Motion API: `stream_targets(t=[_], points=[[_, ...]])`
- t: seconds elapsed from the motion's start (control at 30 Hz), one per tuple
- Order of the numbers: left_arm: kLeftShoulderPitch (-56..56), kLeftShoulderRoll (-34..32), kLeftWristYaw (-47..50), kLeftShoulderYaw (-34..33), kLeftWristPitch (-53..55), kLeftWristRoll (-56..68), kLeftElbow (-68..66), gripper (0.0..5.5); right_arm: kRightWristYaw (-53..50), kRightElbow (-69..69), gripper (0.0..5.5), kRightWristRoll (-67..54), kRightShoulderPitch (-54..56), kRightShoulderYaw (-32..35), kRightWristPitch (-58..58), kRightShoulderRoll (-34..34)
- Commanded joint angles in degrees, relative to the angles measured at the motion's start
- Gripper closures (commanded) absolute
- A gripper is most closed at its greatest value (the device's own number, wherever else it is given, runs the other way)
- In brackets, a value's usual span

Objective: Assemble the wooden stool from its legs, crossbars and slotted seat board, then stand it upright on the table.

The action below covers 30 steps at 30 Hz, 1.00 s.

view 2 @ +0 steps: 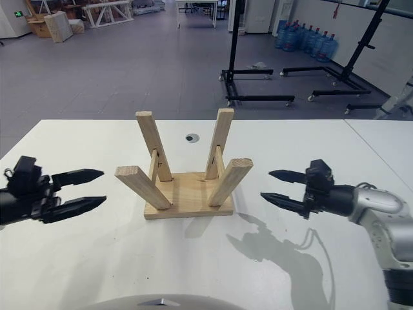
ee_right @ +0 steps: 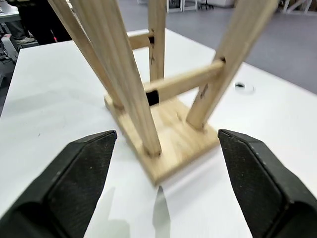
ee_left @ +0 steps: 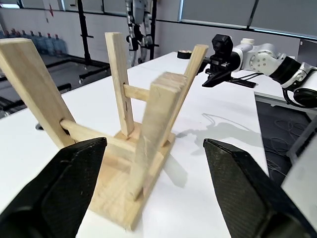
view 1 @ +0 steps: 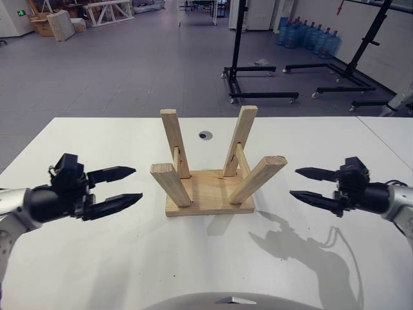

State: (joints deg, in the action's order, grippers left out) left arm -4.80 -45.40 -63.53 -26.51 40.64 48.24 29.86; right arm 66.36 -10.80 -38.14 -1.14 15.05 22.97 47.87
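Note:
The wooden stool rests upside down in the middle of the white table, its seat board flat on the surface. Its legs splay upward, joined by crossbars. My left gripper hovers open to the stool's left, a short gap away, with nothing between its fingers. To the stool's right my right gripper is open and empty too, pointing at the stool. Each wrist view looks at the stool between its own dark fingers.
A small round hole sits in the table behind the stool. Beyond the table's far edge are black metal racks and water jugs on the grey floor. A second table adjoins at the right.

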Motion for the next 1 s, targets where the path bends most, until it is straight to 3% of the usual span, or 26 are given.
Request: stream_targets(t=[0.03,0.5,0.8,0.93,1.0], points=[[3.4,1.3,2.2,5.4,-2.8,-2.0,-1.4,1.89,-2.3,-2.3,1.73,0.0,5.3,-3.1,-0.2,-3.2],[7.4,4.8,4.4,17.8,-7.3,-4.4,-2.0,1.89,-1.2,-7.2,1.73,-7.2,8.1,-4.5,3.9,-5.5],[9.3,6.1,4.4,20.7,-11.9,-8.4,-7.6,1.89,-1.8,-4.4,1.73,-3.3,9.9,-8.7,2.1,-7.7],[8.1,5.7,2.6,20.9,-12.8,-8.7,-9.1,1.89,-1.2,-3.8,2.36,-2.2,9.0,-8.9,1.3,-7.6],[8.2,5.9,2.3,21.2,-12.6,-8.3,-8.9,2.19,-1.2,-3.4,2.70,-2.2,9.0,-8.8,1.4,-7.8]])
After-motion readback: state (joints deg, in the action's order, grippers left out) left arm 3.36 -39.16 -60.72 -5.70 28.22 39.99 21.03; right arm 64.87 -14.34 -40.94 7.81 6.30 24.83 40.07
